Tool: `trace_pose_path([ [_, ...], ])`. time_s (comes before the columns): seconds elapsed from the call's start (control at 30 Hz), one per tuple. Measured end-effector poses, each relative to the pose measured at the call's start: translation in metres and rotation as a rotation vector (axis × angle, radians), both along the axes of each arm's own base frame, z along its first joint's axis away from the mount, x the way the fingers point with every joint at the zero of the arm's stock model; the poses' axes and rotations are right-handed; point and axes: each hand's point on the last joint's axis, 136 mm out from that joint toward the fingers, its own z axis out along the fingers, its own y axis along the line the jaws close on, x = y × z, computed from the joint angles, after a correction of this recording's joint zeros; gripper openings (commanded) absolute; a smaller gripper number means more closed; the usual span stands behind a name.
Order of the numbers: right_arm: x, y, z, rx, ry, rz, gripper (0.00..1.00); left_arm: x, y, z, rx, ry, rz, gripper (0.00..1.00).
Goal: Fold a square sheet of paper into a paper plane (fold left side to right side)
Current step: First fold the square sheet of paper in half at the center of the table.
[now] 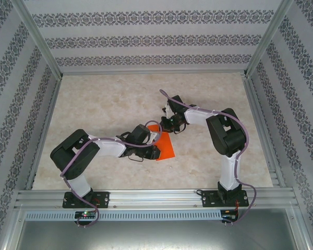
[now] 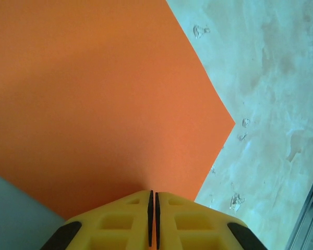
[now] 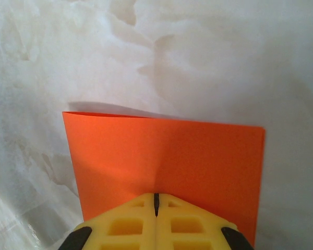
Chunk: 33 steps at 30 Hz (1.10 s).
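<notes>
Paper lies at frame centre on the desk, its left edge under the slightly open left pincer, while the right pincer, pressed together, sits at its upper edge.

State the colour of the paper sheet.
The paper sheet is plain bright orange, best seen from the left wrist.

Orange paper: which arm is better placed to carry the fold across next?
Left, probably. The left gripper is slightly open at a corner of the square sheet of paper; the right gripper is shut over the sheet, seemingly pinning it.
</notes>
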Motion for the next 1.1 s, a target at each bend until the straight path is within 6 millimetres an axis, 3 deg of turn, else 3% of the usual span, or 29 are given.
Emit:
trace_pose_path([
  [0.53, -0.003, 0.0, 0.0, 0.002, 0.011, 0.007, 0.04, -0.021, 0.005, -0.001, 0.007, -0.013, -0.018, 0.13],
  [0.8, -0.003, 0.0, 0.0, 0.003, 0.011, 0.006, 0.04, -0.045, 0.02, 0.0, 0.014, 0.025, -0.022, 0.15],
  [0.97, -0.003, -0.003, 0.0, 0.019, 0.003, -0.019, 0.05, -0.044, 0.024, 0.028, -0.022, -0.007, -0.012, 0.17],
  [1.1, -0.001, -0.012, 0.001, 0.028, 0.002, -0.058, 0.05, -0.017, 0.032, 0.059, -0.073, -0.053, 0.055, 0.2],
])
